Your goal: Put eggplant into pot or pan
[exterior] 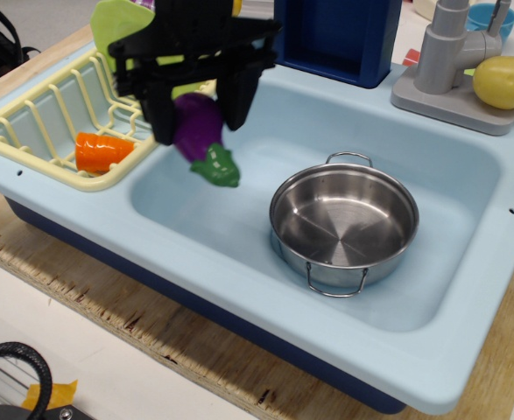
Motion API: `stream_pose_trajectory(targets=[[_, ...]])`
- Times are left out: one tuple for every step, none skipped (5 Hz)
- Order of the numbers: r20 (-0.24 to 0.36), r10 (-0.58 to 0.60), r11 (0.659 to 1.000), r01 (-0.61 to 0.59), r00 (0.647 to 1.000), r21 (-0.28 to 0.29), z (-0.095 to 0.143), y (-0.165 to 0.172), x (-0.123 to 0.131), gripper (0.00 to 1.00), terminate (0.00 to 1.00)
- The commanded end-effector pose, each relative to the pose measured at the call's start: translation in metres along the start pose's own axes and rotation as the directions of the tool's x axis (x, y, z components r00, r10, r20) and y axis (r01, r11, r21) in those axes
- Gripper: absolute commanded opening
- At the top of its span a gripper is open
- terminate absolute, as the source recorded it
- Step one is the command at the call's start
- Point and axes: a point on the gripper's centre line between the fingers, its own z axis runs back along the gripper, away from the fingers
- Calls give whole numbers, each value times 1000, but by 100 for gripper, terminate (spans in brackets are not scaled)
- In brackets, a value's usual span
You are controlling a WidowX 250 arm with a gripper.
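Observation:
My black gripper [197, 121] is shut on the purple eggplant [197, 125] and holds it in the air above the left part of the light blue sink [239, 219]. The eggplant's green cap [216, 166] hangs down below the fingers. The shiny steel pot [344, 223] with two wire loop handles stands empty on the sink floor, to the right of and below the gripper.
A yellow dish rack [46, 122] at the left holds an orange carrot [101, 151] and a green plate [116, 26]. A blue box [335, 35] stands behind the sink. A grey tap [449, 61] and a yellow fruit [506, 81] are at the back right.

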Motion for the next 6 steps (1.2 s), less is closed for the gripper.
stream_pose_trajectory(targets=[[11,-22,992,24,1000,-120,9,-34,-11,0,0],[5,-60,986,60,998,-157,4,-50,-26,0,0],[-25,-83,980,77,996,-183,-6,-58,-38,0,0],[-42,-72,961,58,996,-269,-17,-56,-47,100,0],[-42,-72,961,58,996,-269,-17,-56,-47,100,0],[-42,-72,961,58,996,-269,-17,-56,-47,100,100]])
